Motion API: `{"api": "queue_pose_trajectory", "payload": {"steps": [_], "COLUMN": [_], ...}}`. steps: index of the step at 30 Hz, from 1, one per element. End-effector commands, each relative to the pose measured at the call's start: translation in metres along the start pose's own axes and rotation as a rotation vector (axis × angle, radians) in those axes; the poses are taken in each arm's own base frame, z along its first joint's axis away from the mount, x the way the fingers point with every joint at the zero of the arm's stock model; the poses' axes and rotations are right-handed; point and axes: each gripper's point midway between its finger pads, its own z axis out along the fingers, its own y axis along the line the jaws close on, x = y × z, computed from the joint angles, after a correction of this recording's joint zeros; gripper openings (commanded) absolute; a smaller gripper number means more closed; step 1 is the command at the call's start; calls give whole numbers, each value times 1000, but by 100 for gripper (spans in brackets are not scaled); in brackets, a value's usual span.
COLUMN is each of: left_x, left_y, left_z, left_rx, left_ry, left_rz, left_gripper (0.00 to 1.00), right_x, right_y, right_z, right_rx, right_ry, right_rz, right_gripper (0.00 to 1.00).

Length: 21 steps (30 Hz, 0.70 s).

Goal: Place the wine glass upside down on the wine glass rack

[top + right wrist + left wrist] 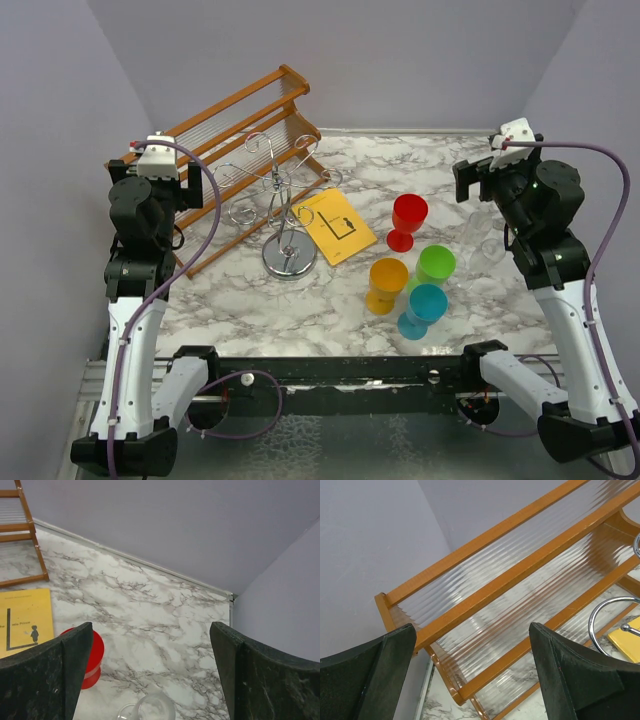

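Observation:
The clear wine glass (486,242) stands on the marble table at the right, just below and in front of my right gripper (466,186). Its bowl and part of its foot show at the bottom of the right wrist view (152,711), low between the open fingers (75,655). The silver wire wine glass rack (279,190) stands left of centre on its round shiny base (290,257), and no glass hangs on it. My left gripper (186,188) is open and empty, raised over the left end of the wooden rack. Two silver loops (614,625) of the wire rack show in the left wrist view.
A brown wooden slatted rack (240,125) lies at the back left. A yellow booklet (335,225) lies beside the wire rack. Red (408,220), orange (387,283), green (435,265) and blue (425,308) plastic goblets stand in the middle right. Grey walls close three sides.

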Motion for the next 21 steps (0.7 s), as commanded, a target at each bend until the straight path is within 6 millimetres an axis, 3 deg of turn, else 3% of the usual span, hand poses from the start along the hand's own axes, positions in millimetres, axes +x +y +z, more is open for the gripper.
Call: {"api": "queue_pose_trajectory", "payload": {"steps": [1, 14, 21], "left_x": [-14, -17, -44], "left_y": [6, -3, -13], "left_z": [-4, -3, -13], "left_rx": [-15, 37, 124], "left_ry": [-34, -37, -62], "left_rz": [-3, 7, -19], "left_gripper": [99, 99, 99], "right_x": [-1, 1, 3], "right_y": [6, 13, 27], "right_z": [-1, -2, -1], "right_rx": [-42, -83, -163], "right_ry": [-3, 2, 1], "right_rz": [-2, -14, -24], "right_gripper": [100, 100, 100]}}
